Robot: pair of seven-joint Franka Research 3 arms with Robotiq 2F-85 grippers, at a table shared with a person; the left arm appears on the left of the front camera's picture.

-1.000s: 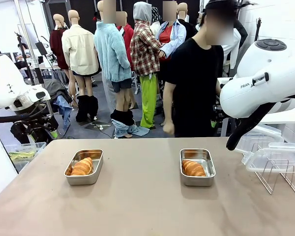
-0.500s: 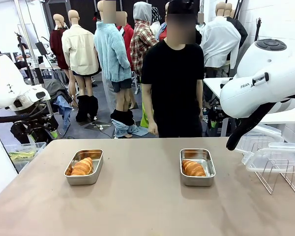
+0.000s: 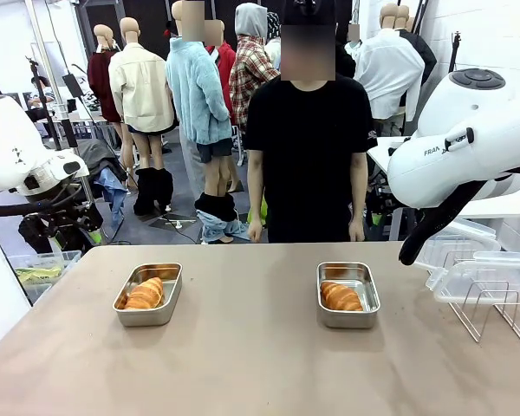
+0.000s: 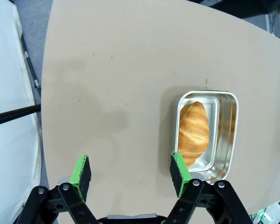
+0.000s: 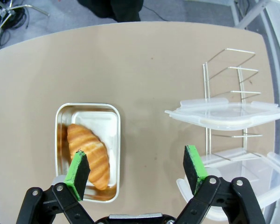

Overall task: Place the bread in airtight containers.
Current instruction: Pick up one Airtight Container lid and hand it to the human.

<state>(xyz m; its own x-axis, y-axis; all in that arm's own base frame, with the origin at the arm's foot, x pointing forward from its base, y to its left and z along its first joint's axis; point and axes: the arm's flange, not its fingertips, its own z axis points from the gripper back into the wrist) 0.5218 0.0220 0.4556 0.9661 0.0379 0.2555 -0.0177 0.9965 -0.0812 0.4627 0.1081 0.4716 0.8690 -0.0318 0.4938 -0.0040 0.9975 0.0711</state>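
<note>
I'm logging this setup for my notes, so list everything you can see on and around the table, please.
Croissants: two, golden-brown, one lying in each tin.
Tins: two, shiny steel, uncovered, left and right of the table's middle.
Lids: two, translucent clear plastic, at the wire rack.
Wire rack: one, silver, at the table's right end.
Table: one, tan.
Person: one, black T-shirt, standing at the far side, arms down.
Robot arms: two, white, at the left and right edges.
Left hand: black with green pads, open, above the table beside the left tin.
Right hand: same colours, open, above the table between the right tin and the rack.
</note>
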